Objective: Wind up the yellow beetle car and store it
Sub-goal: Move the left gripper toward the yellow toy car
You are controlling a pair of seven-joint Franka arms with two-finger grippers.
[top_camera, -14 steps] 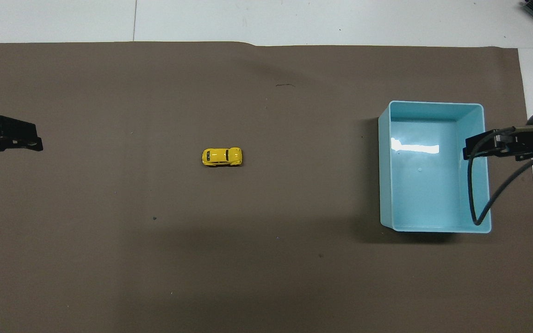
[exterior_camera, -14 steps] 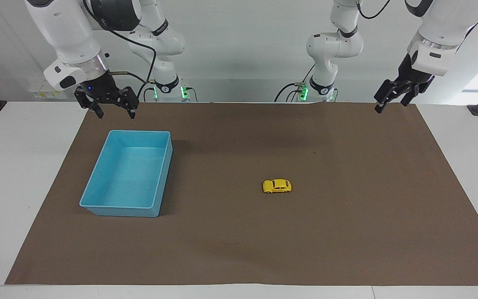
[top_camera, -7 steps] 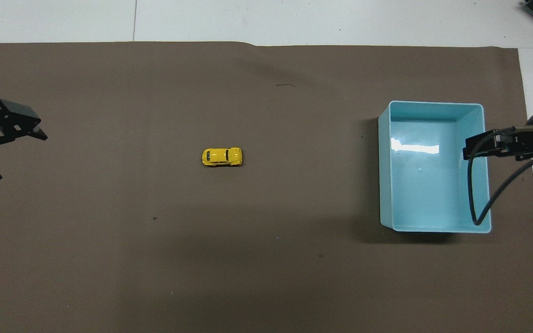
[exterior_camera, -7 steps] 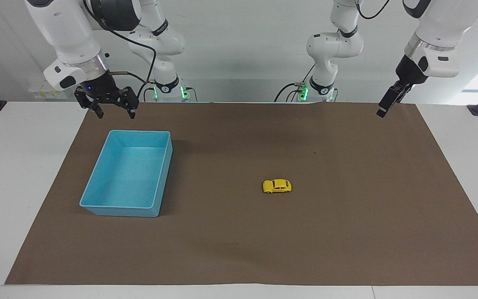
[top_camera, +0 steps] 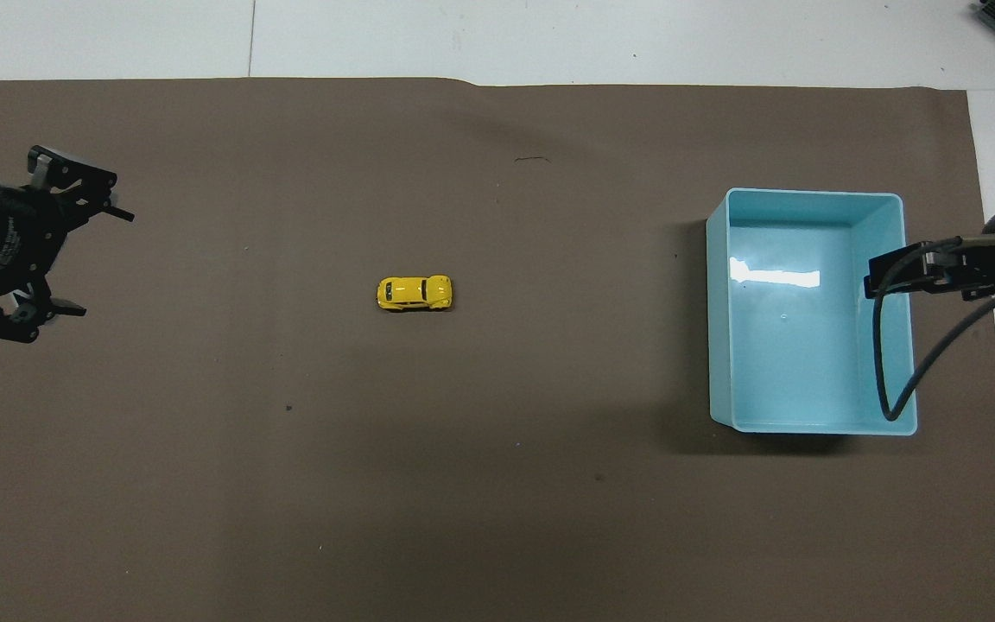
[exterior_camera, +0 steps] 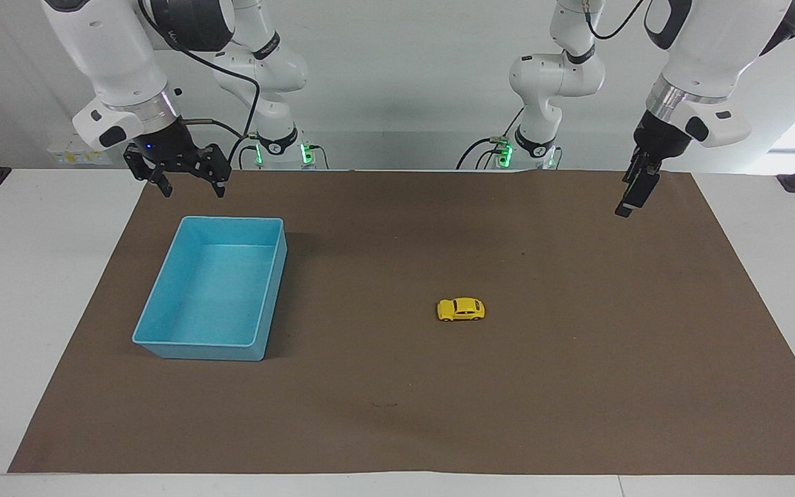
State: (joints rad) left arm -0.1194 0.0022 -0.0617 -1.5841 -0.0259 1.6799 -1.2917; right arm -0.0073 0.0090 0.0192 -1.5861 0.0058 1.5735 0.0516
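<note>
1. We begin at the mat's edge nearest the robots, where both grippers hang in the air. The right gripper [exterior_camera: 187, 183] waits over the strip of brown mat [exterior_camera: 577, 386] just by the light blue bin [exterior_camera: 163, 304], its fingers spread wide and holding nothing.
2. The left gripper [top_camera: 74, 259] is over the mat near its edge at the left arm's end, empty. The overhead view shows its fingers standing wide apart; in the facing view it is seen edge-on, so we read the width from overhead only.
3. Farther out, the bin sits on the mat toward the right arm's end, empty and with its open side up.
4. The yellow beetle car [exterior_camera: 461, 309] stands on its wheels near the middle of the mat, well apart from the bin and both grippers.
5. Risks, as we judge them: the car is tiny and rounded, so a pinch off its centre may squirt it away; on wheels, any nudge could roll it; wound and let go early, it may run off the mat.
</note>
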